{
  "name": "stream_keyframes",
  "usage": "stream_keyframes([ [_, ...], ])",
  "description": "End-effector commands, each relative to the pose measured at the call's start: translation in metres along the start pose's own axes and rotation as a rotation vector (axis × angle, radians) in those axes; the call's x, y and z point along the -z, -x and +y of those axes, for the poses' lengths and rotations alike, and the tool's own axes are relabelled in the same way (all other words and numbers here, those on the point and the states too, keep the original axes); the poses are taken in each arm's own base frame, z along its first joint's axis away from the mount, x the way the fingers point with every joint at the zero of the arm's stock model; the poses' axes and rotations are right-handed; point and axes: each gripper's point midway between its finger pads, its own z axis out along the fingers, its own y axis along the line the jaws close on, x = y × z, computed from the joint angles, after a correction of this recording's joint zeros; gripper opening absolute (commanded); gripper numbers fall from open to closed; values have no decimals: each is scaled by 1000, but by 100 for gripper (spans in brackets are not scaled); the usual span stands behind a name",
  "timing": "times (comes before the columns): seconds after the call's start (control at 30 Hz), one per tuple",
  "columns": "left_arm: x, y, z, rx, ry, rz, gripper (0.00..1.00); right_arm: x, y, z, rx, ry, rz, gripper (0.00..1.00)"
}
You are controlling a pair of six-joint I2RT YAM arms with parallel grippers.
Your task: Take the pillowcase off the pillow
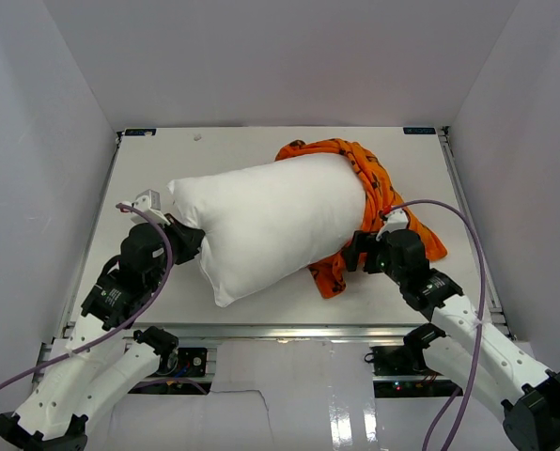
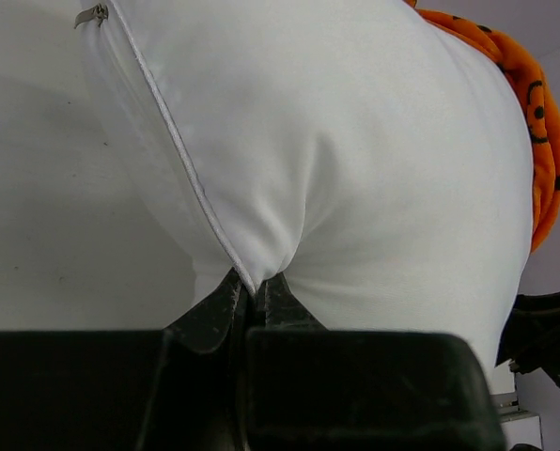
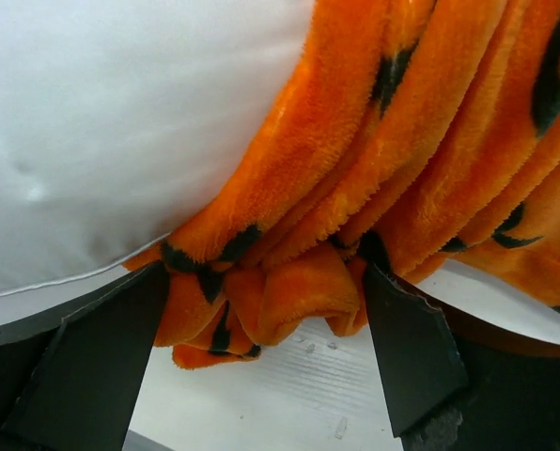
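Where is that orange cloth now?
From above, the pillowcase is bunched over the pillow's right end, with the right pincer around its lower folds.

You see the white table [image 1: 242,155] carrying the plump white pillow [image 1: 271,221], its right end wrapped in the bunched orange pillowcase [image 1: 379,193].

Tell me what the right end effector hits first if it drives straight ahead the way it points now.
The bunched orange pillowcase: folds hang between the right end effector fingers, which look open around them. The white pillow lies just behind and left. Depth is hard to judge here.
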Motion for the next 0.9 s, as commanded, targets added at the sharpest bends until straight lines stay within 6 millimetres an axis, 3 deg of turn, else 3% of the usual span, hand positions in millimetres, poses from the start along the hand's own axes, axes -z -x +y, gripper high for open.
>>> stream_keyframes([
  [0.0,4,22,-14,23,-40,-70,0,-10,-3,1,-31,2,-11,89],
  [0.17,4,34,-25,14,-55,-87,0,-24,1,7,-104,28,-57,77],
  [0.27,2,45,-26,-21,-28,-105,0,-30,4,-8,-148,-67,-82,50],
  [0.3,6,54,-28,-22,-22,-127,0,-30,11,-24,-159,-154,-121,22],
  [0.33,6,58,-22,-29,17,-140,0,-28,14,-34,-174,-206,-138,8],
  [0.5,14,96,-19,-88,125,-225,0,-19,20,-89,-240,-388,-175,8],
  [0.53,16,105,-14,-93,170,-257,0,-13,22,-111,-268,-450,-189,8],
  [0.6,13,113,-10,-126,239,-258,0,-1,21,-134,-283,-524,-184,8],
  [0.7,35,155,-12,-111,326,-358,0,27,28,-183,-369,-661,-233,8],
  [0.8,54,181,-13,-116,378,-424,0,37,32,-198,-398,-661,-245,8],
  [0.87,79,206,-19,-91,378,-490,0,37,31,-202,-415,-649,-234,8],
])
